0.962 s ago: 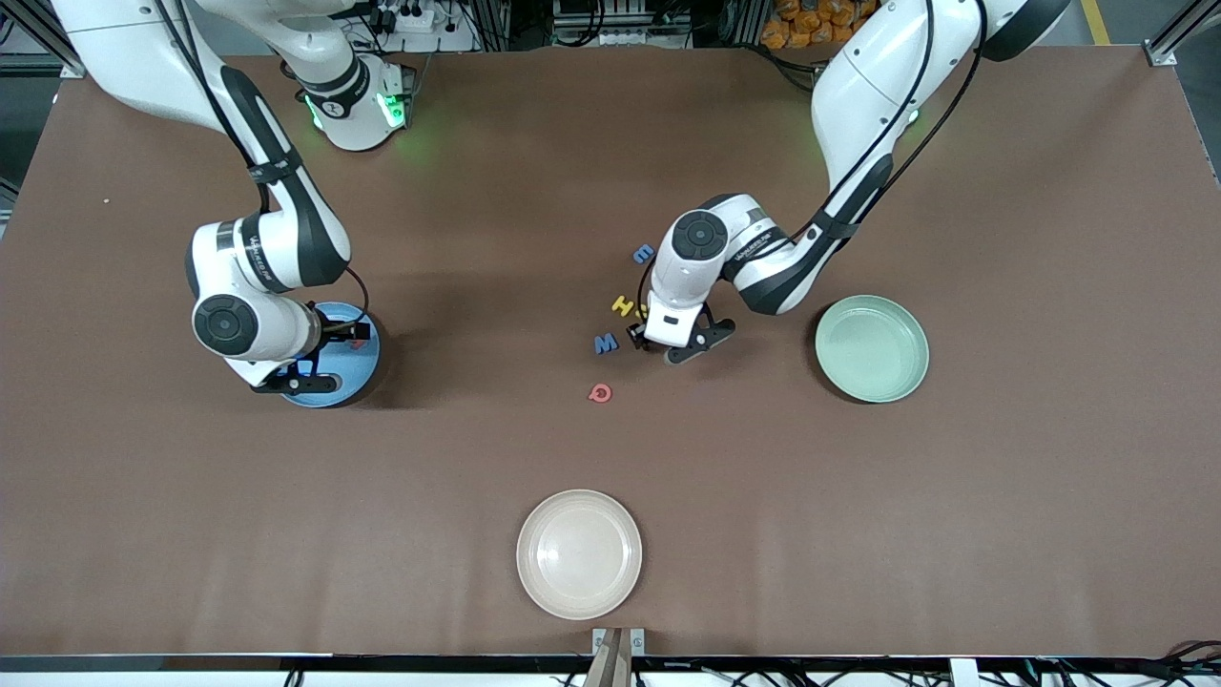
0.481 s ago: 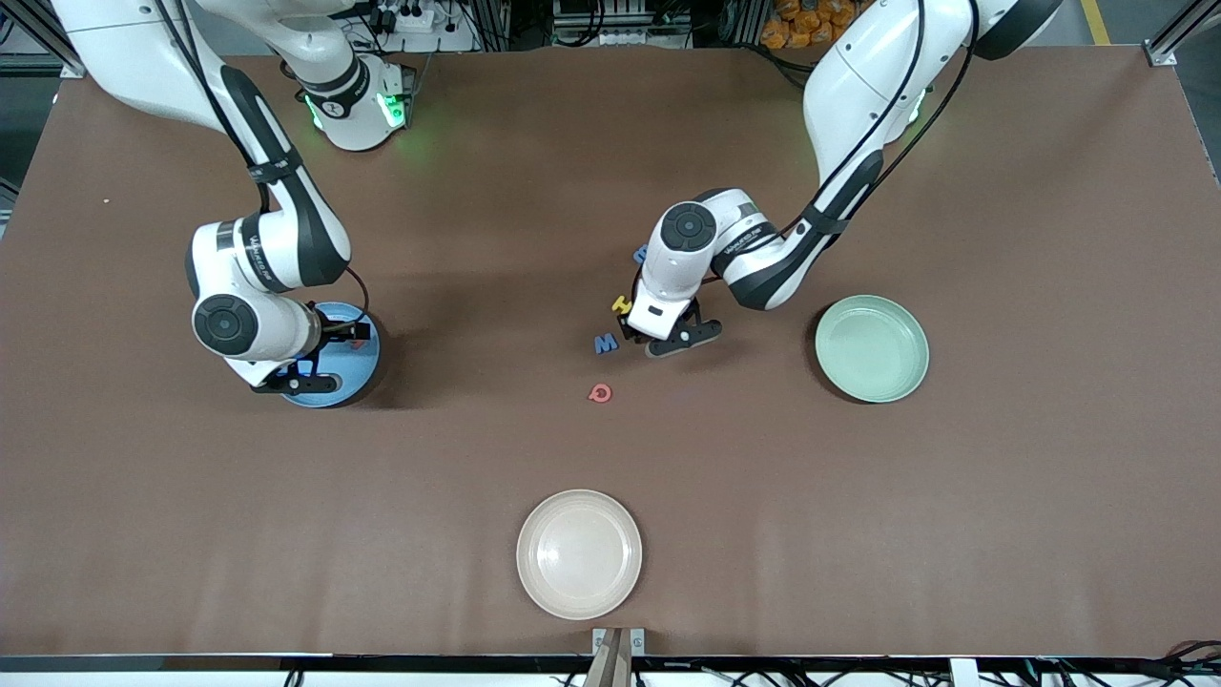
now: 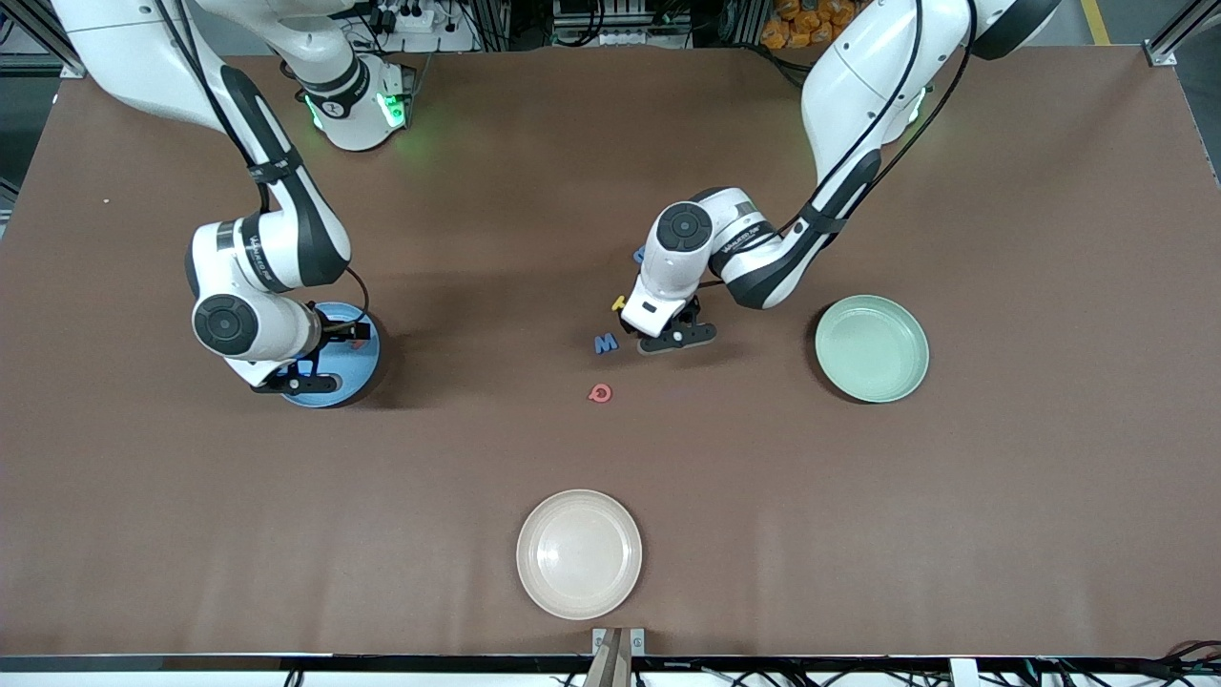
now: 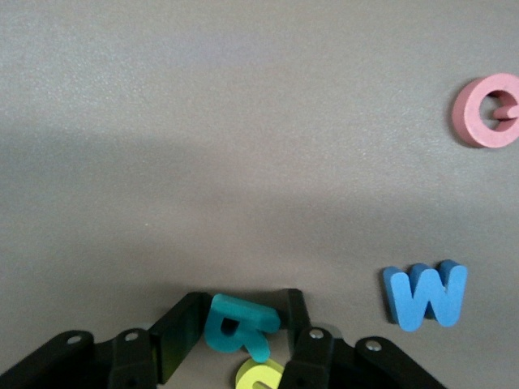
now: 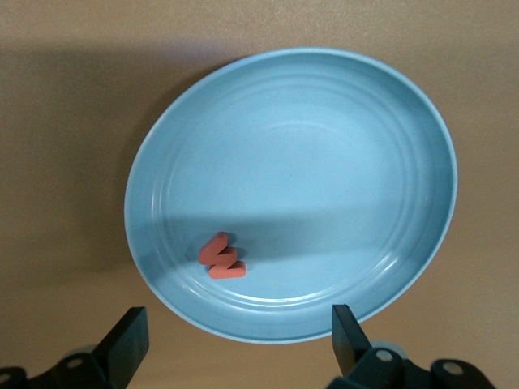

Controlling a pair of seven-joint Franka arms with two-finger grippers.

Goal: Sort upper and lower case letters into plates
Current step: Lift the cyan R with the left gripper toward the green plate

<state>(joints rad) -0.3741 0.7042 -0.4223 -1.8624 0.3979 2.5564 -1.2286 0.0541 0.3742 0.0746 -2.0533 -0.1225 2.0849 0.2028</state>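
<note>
Closing on a teal letter [image 4: 237,327] that lies tilted between its fingers, the left gripper [image 4: 240,332] sits low on the table [image 3: 858,534]; the right gripper [image 5: 235,344] hangs spread over the blue plate [image 5: 340,130].

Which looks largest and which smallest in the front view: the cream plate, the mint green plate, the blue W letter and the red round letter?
1. cream plate, though it lies nearest the camera, so its lead over the next is unsure.
2. mint green plate.
3. blue W letter and red round letter: look about alike.
</note>
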